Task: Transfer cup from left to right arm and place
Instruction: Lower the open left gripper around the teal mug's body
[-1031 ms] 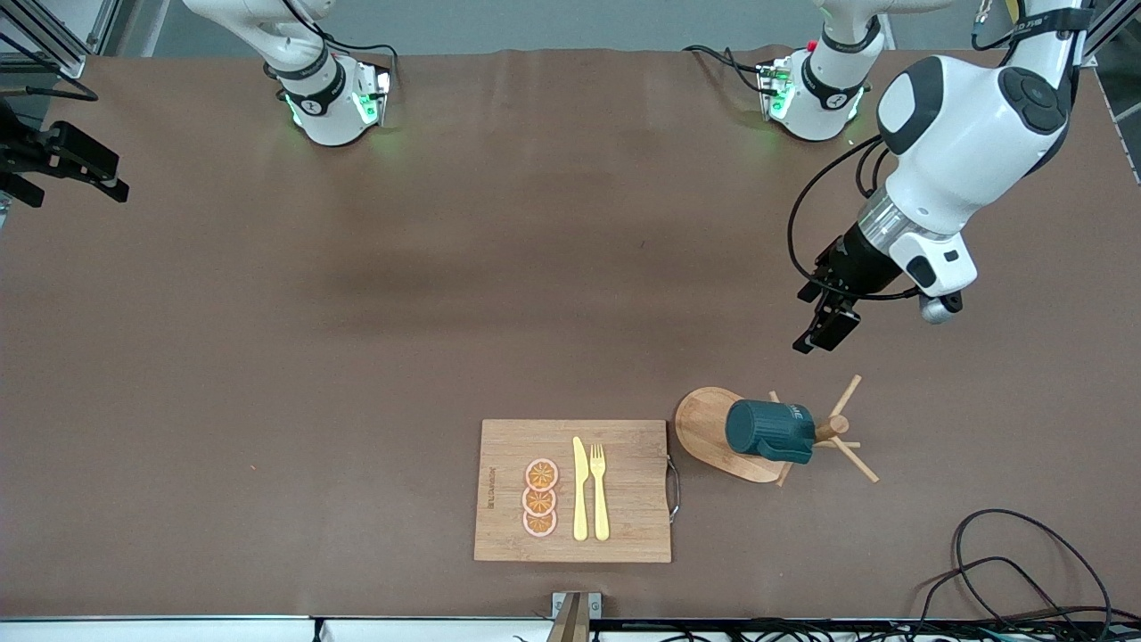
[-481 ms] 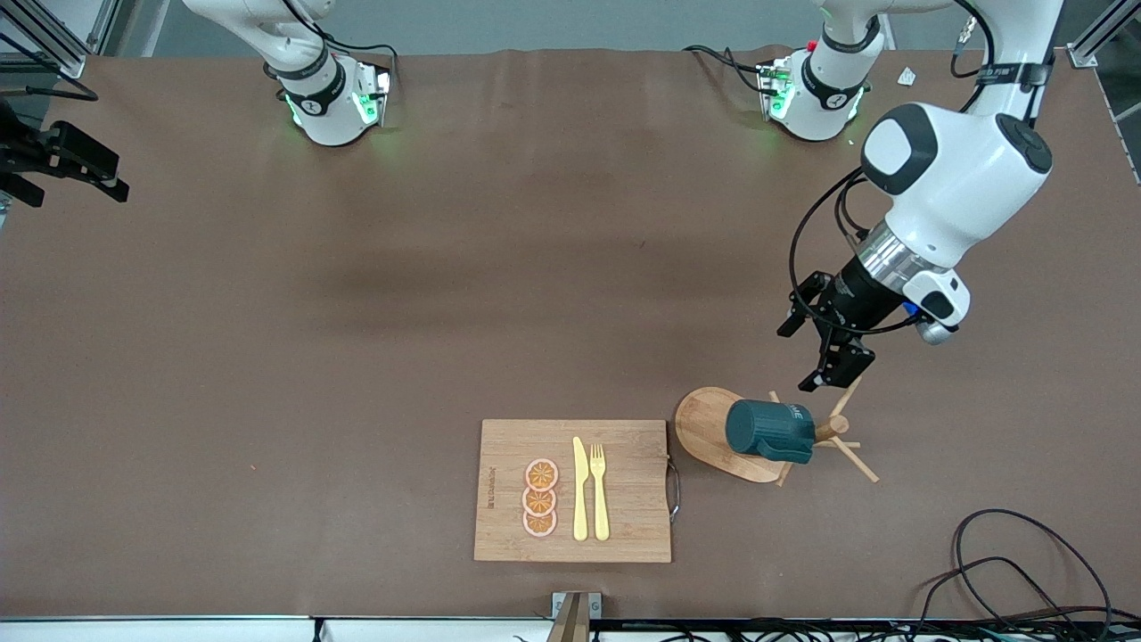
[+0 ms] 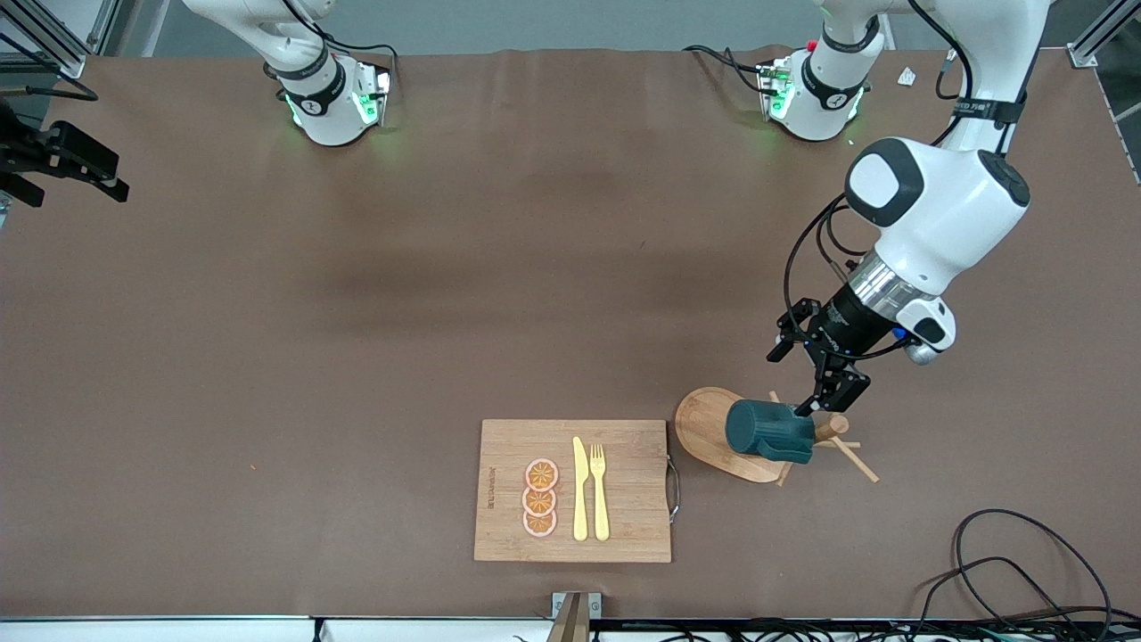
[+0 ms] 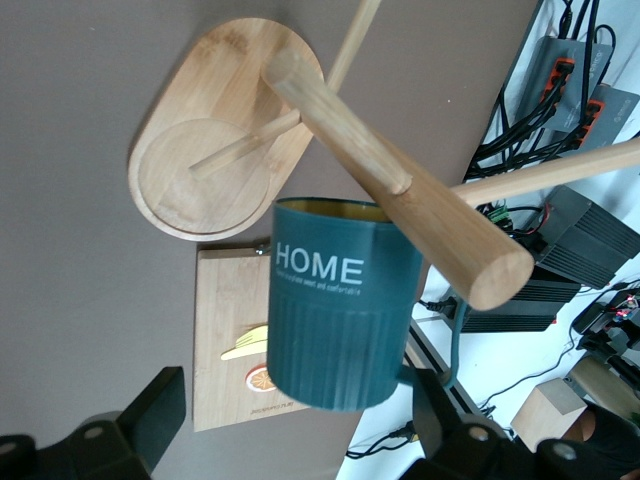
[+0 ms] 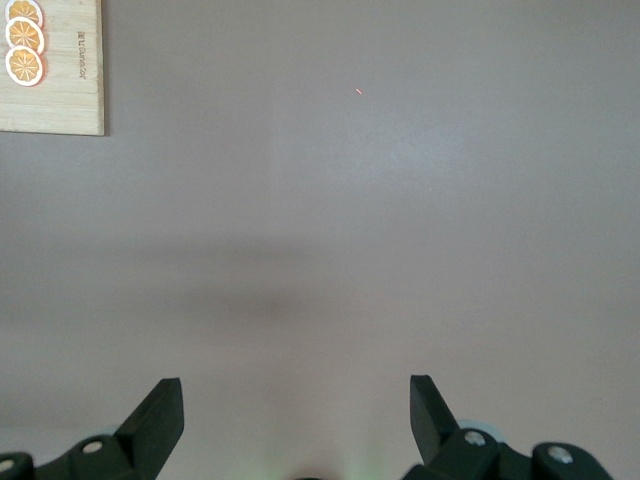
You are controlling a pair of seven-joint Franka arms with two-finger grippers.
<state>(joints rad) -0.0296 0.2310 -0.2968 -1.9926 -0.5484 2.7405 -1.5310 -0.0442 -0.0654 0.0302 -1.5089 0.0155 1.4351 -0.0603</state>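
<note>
The cup (image 3: pixel 767 431) is dark teal with "HOME" on its side and hangs tilted on a peg (image 4: pixel 400 180) of a wooden mug rack, over the rack's oval base (image 3: pixel 704 428). The left wrist view shows the cup (image 4: pixel 340 310) close up, its yellow inside just visible at the rim. My left gripper (image 3: pixel 807 379) hovers just above the cup and the rack. It is open, and the cup is not yet between its spread fingers (image 4: pixel 160 400). My right gripper (image 5: pixel 295 383) is open over bare table and holds nothing.
A wooden cutting board (image 3: pixel 624 490) with a yellow knife, a fork and orange slices lies beside the rack, toward the right arm's end. Thin rack pegs (image 3: pixel 856 459) stick out around the cup. Black cables (image 3: pixel 1007 553) lie near the front edge.
My left gripper has come down from above the table toward the cup on the rack, staying open. The cup and the right arm have not moved.
</note>
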